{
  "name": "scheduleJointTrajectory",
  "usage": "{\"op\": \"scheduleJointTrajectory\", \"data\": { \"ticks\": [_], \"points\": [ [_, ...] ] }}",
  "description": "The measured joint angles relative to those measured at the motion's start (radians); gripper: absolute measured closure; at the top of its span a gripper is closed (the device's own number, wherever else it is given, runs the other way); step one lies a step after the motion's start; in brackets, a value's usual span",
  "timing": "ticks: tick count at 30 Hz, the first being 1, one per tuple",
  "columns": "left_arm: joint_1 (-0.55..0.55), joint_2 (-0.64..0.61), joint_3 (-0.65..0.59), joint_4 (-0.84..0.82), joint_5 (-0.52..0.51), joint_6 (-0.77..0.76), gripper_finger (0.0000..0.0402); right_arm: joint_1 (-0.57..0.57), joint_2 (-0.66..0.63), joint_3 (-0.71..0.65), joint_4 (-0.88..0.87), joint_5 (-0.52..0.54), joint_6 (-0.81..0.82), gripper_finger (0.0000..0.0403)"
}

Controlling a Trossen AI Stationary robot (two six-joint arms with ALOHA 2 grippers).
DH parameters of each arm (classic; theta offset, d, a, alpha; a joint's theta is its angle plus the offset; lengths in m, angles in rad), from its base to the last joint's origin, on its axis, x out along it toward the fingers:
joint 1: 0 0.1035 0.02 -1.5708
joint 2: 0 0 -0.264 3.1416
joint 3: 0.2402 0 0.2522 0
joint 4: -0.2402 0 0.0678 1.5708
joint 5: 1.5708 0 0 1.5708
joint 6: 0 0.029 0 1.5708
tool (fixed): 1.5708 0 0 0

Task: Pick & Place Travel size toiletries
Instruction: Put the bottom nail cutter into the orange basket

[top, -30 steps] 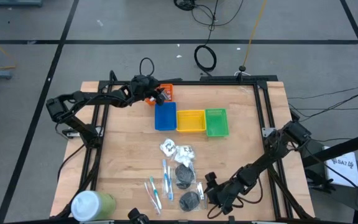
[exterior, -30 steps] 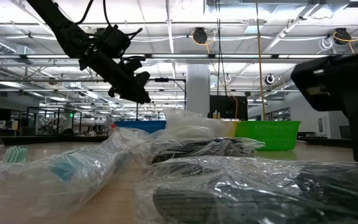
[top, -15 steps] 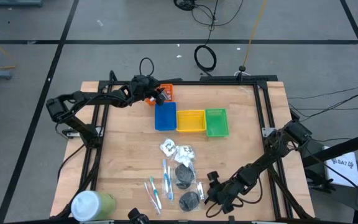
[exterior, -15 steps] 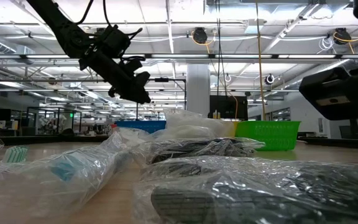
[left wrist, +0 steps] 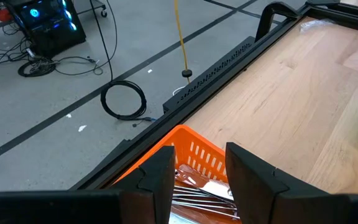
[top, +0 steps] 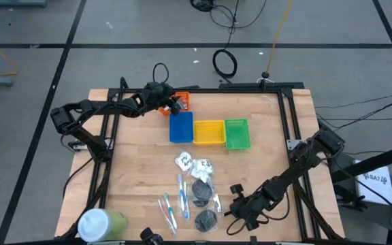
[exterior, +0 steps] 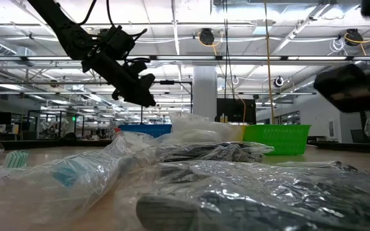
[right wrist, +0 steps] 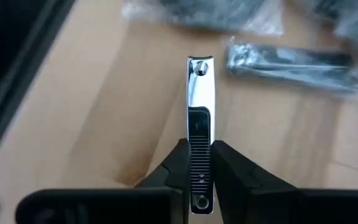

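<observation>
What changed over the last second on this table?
The right hand, shut on a nail clipper, shifted slightly from the table's near edge toward the trays; in the low view it has moved toward the picture's right side. The left hand hangs unmoved over the orange tray. The bagged discs, toothbrushes and other trays lie as before.
</observation>
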Motion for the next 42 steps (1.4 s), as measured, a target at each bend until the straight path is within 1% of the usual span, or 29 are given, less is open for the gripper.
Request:
{"op": "scheduleJointTrajectory", "data": {
  "ticks": [2,6,10,13,15,18,21,24,27,29,31,35,37,40,42],
  "points": [
    [0.000,0.000,0.000,0.001,0.000,0.000,0.0261,0.001,-0.046,0.001,-0.002,0.022,0.003,0.0368],
    [0.000,0.000,0.000,0.007,0.000,0.000,0.0261,0.003,-0.144,0.003,-0.055,0.122,0.002,0.0368],
    [-0.001,0.000,0.000,0.018,0.000,0.000,0.0261,0.003,-0.233,0.000,-0.064,0.276,-0.001,0.0368],
    [-0.001,0.000,0.000,0.025,0.000,-0.004,0.0261,-0.003,-0.276,-0.023,-0.063,0.393,-0.009,0.0368],
    [0.000,0.000,0.000,0.028,0.000,-0.002,0.0261,-0.017,-0.296,-0.051,-0.032,0.458,-0.024,0.0368],
    [-0.001,0.000,0.000,0.042,0.001,-0.016,0.0261,-0.049,-0.313,-0.114,0.119,0.526,-0.081,0.0368],
    [-0.013,0.000,0.000,0.051,0.005,-0.158,0.0261,-0.111,-0.311,-0.198,0.353,0.526,-0.180,0.0368],
    [-0.036,-0.001,0.000,0.085,0.047,-0.313,0.0261,-0.177,-0.312,-0.276,0.583,0.526,-0.270,0.0368],
    [-0.063,-0.001,0.001,0.080,0.054,-0.383,0.0261,-0.238,-0.313,-0.345,0.769,0.527,-0.362,0.0368],
    [-0.082,-0.001,0.001,0.079,0.054,-0.388,0.0261,-0.276,-0.317,-0.386,0.907,0.526,-0.410,0.0368],
    [-0.105,-0.001,0.001,0.076,0.051,-0.387,0.0261,-0.308,-0.319,-0.422,1.020,0.522,-0.421,0.0368],
    [-0.169,-0.001,0.001,0.068,0.065,-0.401,0.0261,-0.355,-0.317,-0.493,1.181,0.433,-0.412,0.0368],
    [-0.207,-0.001,0.000,0.092,0.112,-0.376,0.0261,-0.372,-0.319,-0.519,1.242,0.396,-0.380,0.0368],
    [-0.280,-0.001,0.000,0.167,0.222,-0.313,0.0261,-0.380,-0.317,-0.555,1.277,0.394,-0.362,0.0368],
    [-0.339,-0.001,0.000,0.222,0.270,-0.254,0.0261,-0.380,-0.318,-0.564,1.306,0.393,-0.362,0.0368]
  ]
}}
